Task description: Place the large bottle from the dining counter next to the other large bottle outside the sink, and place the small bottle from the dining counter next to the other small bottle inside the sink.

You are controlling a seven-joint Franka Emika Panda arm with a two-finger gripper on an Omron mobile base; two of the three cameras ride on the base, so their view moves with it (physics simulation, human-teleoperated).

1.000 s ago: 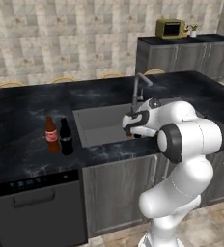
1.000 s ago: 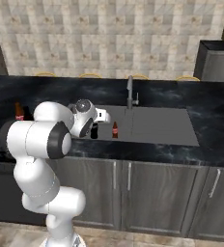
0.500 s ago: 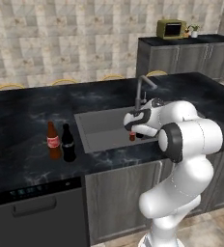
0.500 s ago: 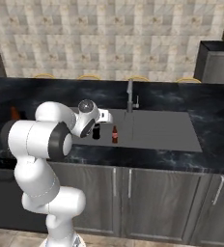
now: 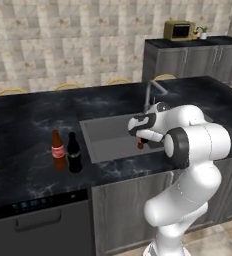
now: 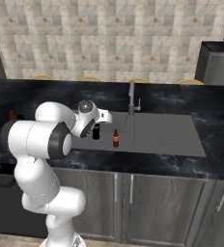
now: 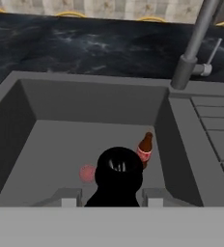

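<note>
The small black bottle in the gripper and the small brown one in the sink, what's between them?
Nothing but bare sink floor. In the hand view the black bottle stands just left of the brown bottle, overlapping it in the picture.

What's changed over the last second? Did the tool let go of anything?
Both base views slid slightly, so the base moved, not the objects. The tool stays shut on the small bottle, over the sink beside the other small bottle. The large bottle and the other large bottle still stand together outside.

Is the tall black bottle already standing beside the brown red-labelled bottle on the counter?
Yes, the tall black bottle stands upright right beside the brown red-labelled bottle on the black marbled counter, left of the sink.
</note>
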